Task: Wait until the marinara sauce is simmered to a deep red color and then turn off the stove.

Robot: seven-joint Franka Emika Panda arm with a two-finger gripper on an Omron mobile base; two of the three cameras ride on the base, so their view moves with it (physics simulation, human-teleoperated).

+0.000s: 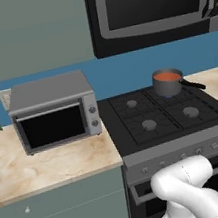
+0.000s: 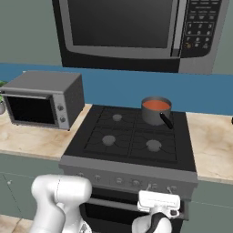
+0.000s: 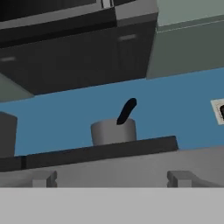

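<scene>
Orange-red marinara sauce (image 1: 168,76) fills a dark grey saucepan (image 1: 168,86) that sits on the back right burner of the stove (image 1: 155,115), with a faint blue flame showing at the pan's base. The pan's black handle (image 1: 192,84) points toward the right front. In the hand view the saucepan (image 3: 113,131) appears from low down, its handle (image 3: 126,110) angled up toward the camera, above the cooktop's front edge. The other three burners are bare. A row of small knobs (image 2: 119,180) runs along the stove's grey front panel. The robot's hand hangs low in front of that panel, near its right end, and its jaws (image 2: 159,200) stand wide apart, holding nothing. A silver toaster oven (image 1: 55,116) rests on the light worktop (image 1: 50,167) left of the stove. A black microwave (image 2: 136,32) hangs above the cooktop.
</scene>
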